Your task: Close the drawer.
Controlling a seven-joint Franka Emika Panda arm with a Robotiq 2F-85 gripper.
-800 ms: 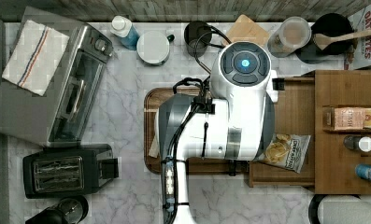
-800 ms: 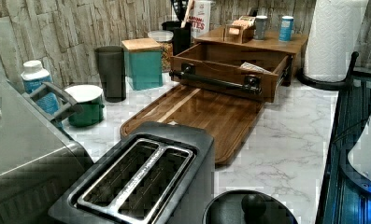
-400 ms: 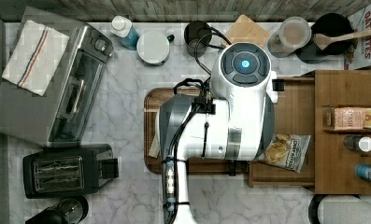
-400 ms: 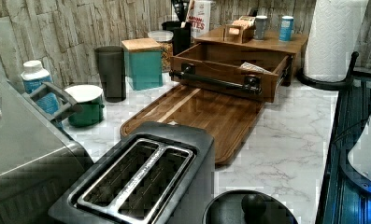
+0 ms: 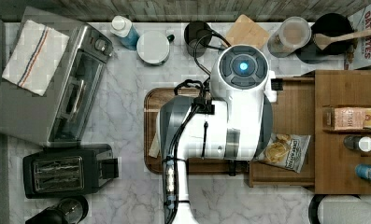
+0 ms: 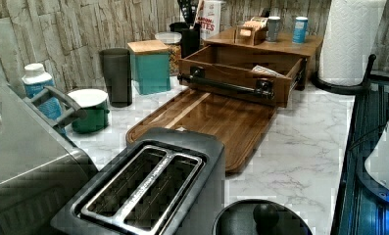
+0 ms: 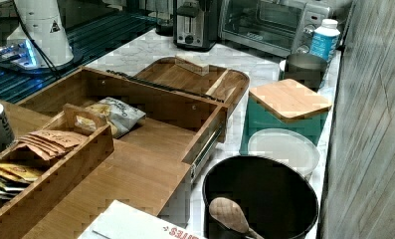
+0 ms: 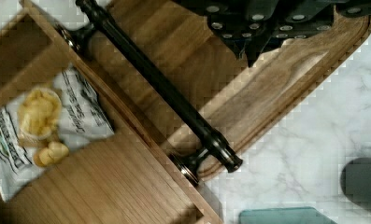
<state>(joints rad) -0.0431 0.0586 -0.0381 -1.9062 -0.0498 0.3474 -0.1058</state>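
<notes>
**Above the tray, facing the handle: closing push not yet begun**

Over the counter's middle in the top view, arm hanging above the darker tray and covering the front of the drawer. Drawer pulled well out of the cabinet, floor bare but for a chip bag lying against one side wall. Front panel meeting the far end of the tray in the left view, with the black bar handle running across it.

From the wrist view, gripper poised over the tray side of the handle, apart from it, with nothing held as far as can be seen. Whether released or clenched cannot be told from these pictures.

Judged as the approach step: no contact with the drawer front yet.

Next move, probably: come down to the height of the front panel or handle, meet it squarely near the middle, then push straight along the slide rails toward the cabinet. An off-centre push could skew the drawer and bind it on the rails. Must also stay clear of the tray's raised rim on the way down.
</notes>
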